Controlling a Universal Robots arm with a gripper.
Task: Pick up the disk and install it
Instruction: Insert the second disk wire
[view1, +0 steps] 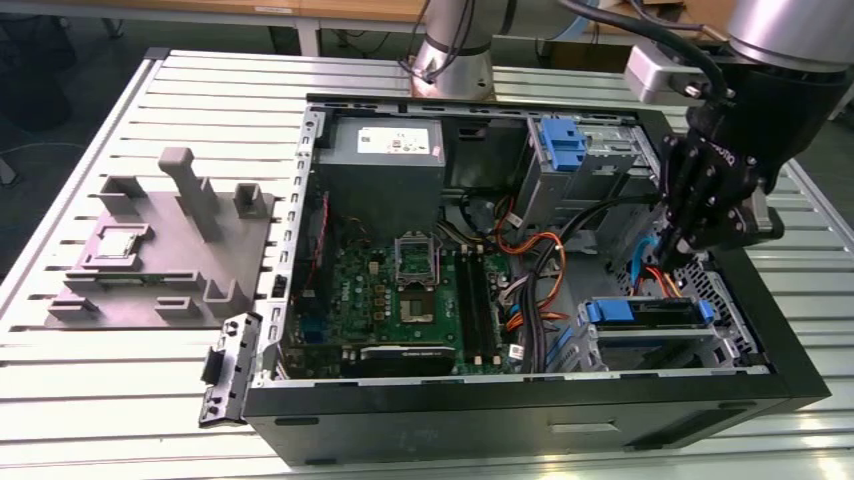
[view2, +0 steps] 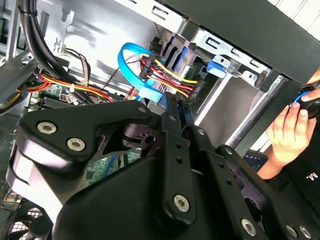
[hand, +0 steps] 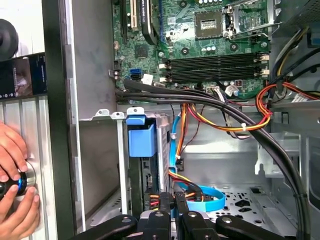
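The gripper (view1: 683, 238), jaws nearly together, hangs inside the open computer case (view1: 787, 330).

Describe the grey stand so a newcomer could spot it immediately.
In the exterior view, an open black computer case sits on a slatted metal table. The grey stand lies on the table outside the case, toward the exterior view's left. It alone is plain grey plastic with upright posts.
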